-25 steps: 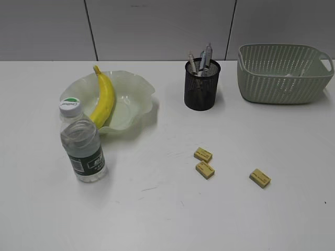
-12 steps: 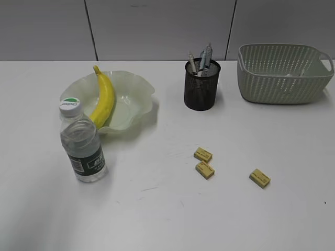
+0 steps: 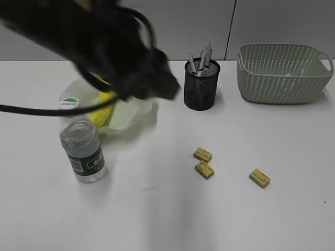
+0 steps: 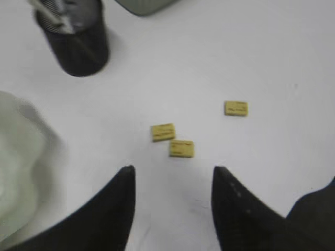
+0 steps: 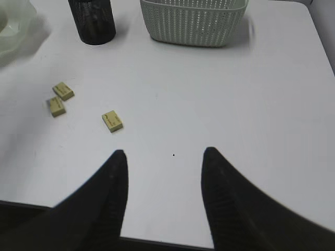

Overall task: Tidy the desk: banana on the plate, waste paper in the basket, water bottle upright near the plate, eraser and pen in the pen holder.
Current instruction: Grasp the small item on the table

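The banana (image 3: 106, 100) lies on the ruffled plate (image 3: 137, 111), half hidden by my blurred left arm (image 3: 120, 57). The water bottle (image 3: 84, 151) stands upright in front of the plate. The black mesh pen holder (image 3: 201, 86) holds several pens (image 3: 204, 56). Three yellow erasers (image 3: 202, 154) (image 3: 204, 169) (image 3: 259, 178) lie on the desk (image 3: 157, 209). My left gripper (image 4: 174, 172) is open and empty, above the desk just short of the erasers (image 4: 181, 148). My right gripper (image 5: 164, 153) is open and empty near the desk's front edge. I cannot make out the waste paper.
The sage-green basket (image 3: 282, 73) stands at the back right, right of the pen holder; it also shows in the right wrist view (image 5: 193, 21). The desk's front edge (image 5: 157, 241) lies under the right fingers.
My left arm has swung in from the upper left, over the plate, and now covers part of the banana and plate. The objects have not moved.
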{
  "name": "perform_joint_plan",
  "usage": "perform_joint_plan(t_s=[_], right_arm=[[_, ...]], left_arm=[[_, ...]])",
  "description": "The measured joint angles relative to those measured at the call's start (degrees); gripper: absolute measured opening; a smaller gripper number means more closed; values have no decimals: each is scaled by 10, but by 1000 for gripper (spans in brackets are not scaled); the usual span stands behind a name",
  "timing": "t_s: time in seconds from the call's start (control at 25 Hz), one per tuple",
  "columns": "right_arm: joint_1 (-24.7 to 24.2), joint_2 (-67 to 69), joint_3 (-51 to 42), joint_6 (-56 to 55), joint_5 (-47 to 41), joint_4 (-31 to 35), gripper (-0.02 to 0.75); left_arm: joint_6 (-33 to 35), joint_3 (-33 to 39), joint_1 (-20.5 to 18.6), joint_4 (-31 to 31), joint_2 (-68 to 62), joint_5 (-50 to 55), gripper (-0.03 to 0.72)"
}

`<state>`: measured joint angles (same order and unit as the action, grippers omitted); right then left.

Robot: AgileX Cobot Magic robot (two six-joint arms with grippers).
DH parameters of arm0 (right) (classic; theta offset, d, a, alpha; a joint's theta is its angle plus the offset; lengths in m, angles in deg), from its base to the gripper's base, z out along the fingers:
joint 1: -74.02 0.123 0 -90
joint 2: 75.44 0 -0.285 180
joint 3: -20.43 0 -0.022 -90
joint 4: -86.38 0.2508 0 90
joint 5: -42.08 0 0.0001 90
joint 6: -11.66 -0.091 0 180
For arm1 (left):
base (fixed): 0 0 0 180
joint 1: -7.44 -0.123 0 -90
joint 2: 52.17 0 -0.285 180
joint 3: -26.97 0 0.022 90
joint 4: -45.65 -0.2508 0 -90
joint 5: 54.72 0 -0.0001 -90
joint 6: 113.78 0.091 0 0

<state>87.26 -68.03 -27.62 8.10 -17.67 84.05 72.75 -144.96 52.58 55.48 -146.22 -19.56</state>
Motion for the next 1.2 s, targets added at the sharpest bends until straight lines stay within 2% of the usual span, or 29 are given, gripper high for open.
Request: perform_joint_plan(t_s=[0.12,0.2,0.4,0.64,0.88,1.08,1.2], right_arm=[[0,0,0,0,0,0,372],[0,0,0,0,0,0,372],[0,0,0,0,0,0,372],[0,0,0,0,0,0,372],[0,0,0,0,0,0,372],[0,0,0,-1,0,0,372],[0,0,0,-1,0,0,372]], left_arm=[[-6,-71,51,-16,-126,34,490],[-7,-112,70,-34,-194,52,566],[-16,-173,78,-52,-312,60,599],[-36,-177,77,-63,-368,35,596],[-62,-178,77,-83,-398,0,562],[-72,-182,77,-98,-413,-2,464],[-73,-182,76,-104,-414,-7,349]])
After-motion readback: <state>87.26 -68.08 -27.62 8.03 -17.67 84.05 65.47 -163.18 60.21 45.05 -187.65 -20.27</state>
